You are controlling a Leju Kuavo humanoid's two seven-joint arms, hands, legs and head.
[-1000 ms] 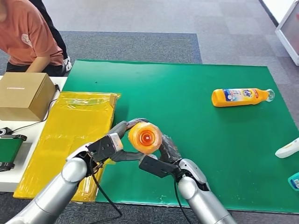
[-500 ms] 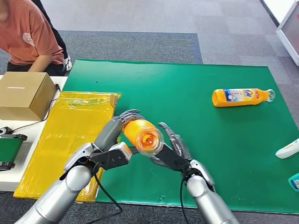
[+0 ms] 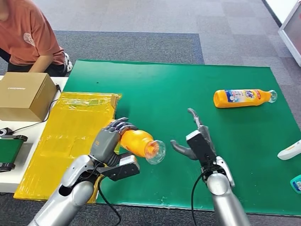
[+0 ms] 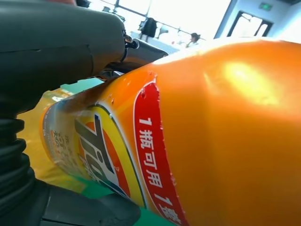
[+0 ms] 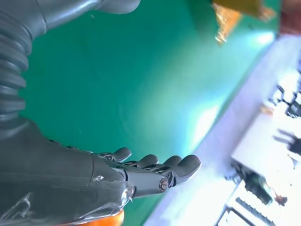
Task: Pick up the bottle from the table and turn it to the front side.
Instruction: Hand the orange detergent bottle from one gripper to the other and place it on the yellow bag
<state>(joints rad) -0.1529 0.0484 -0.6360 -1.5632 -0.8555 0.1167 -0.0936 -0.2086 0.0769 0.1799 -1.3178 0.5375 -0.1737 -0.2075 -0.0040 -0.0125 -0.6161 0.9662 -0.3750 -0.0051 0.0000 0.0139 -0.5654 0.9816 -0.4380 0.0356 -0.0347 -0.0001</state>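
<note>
Since the earlier frame the right hand [image 3: 196,141] has let go and moved away, fingers spread and empty. Now the left hand [image 3: 108,141] alone grips the bottle [image 3: 140,143] above the green mat [image 3: 170,89]; a one-sided hold could let it slip.

Place: an indoor robot test area in an office-like or lab-like hall.
Floor: grey carpet tiles [image 3: 142,19] run all round the green mat [image 3: 170,94], as in an office.
Work surface: the mat is laid flat as a marked-out work zone.
On the mat: a yellow sheet [image 3: 71,132] lies along its left edge; left of that, a white table [image 3: 32,134] carries a cardboard box [image 3: 23,94] and a cable.
Person: crouched [image 3: 28,37] behind the box, off the mat's far left corner.
Background: bright windows [image 4: 184,14] in the left wrist view.
</note>
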